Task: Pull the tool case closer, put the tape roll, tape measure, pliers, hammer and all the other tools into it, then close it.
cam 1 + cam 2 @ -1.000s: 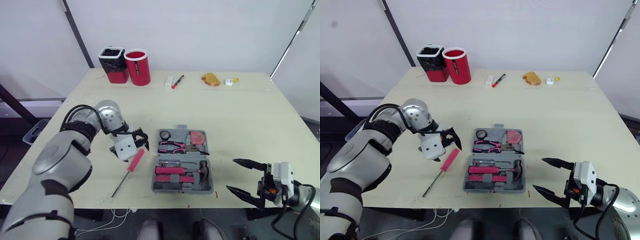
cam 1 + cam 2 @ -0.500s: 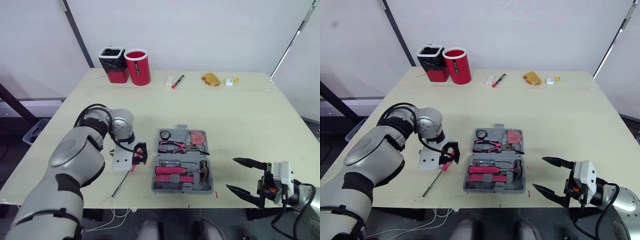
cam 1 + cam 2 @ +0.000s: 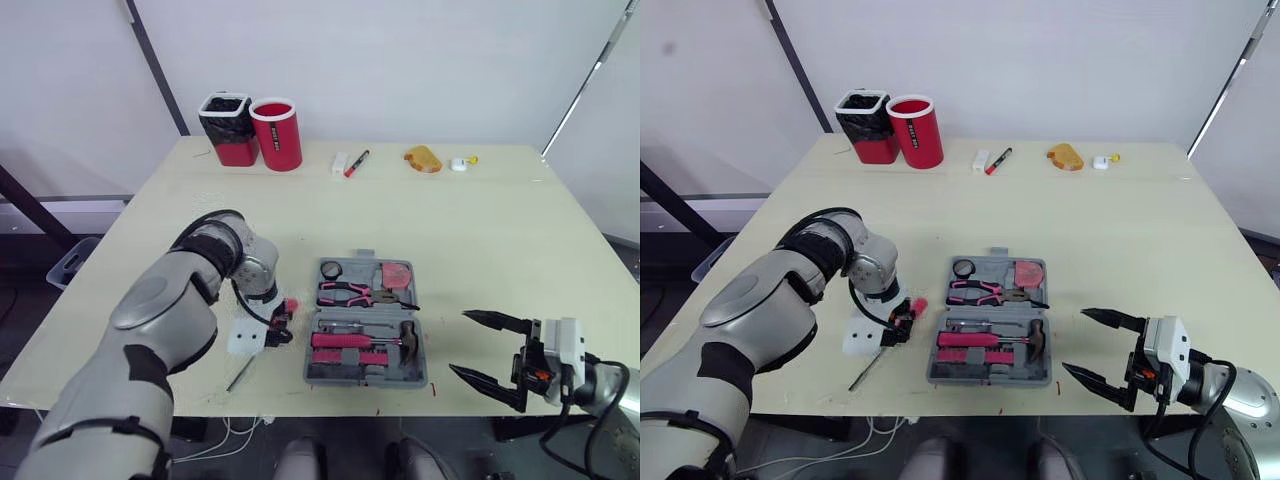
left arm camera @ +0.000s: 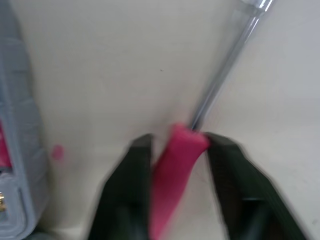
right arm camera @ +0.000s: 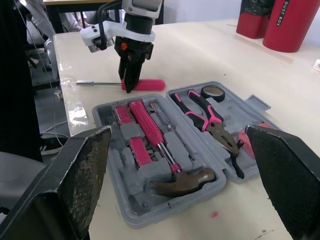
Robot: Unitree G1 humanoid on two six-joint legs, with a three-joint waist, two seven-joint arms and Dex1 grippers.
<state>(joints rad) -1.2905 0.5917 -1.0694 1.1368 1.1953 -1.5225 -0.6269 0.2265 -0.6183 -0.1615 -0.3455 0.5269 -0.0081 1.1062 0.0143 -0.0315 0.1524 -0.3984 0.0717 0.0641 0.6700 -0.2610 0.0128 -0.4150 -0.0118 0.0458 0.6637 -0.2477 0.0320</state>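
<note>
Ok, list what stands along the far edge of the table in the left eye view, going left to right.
Black bin → red canister → small white block → red marker → orange object → small white-and-yellow item.

Beige tbl [image 3: 500, 230] w/ white walls [image 3: 420, 60] behind.

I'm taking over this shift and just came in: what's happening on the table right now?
The robot is packing tools. Its left gripper is down on the pink screwdriver, which lies on the table left of the open tool case. Pliers and hammer already sit in it. The right gripper hangs open and empty to its right.
</note>
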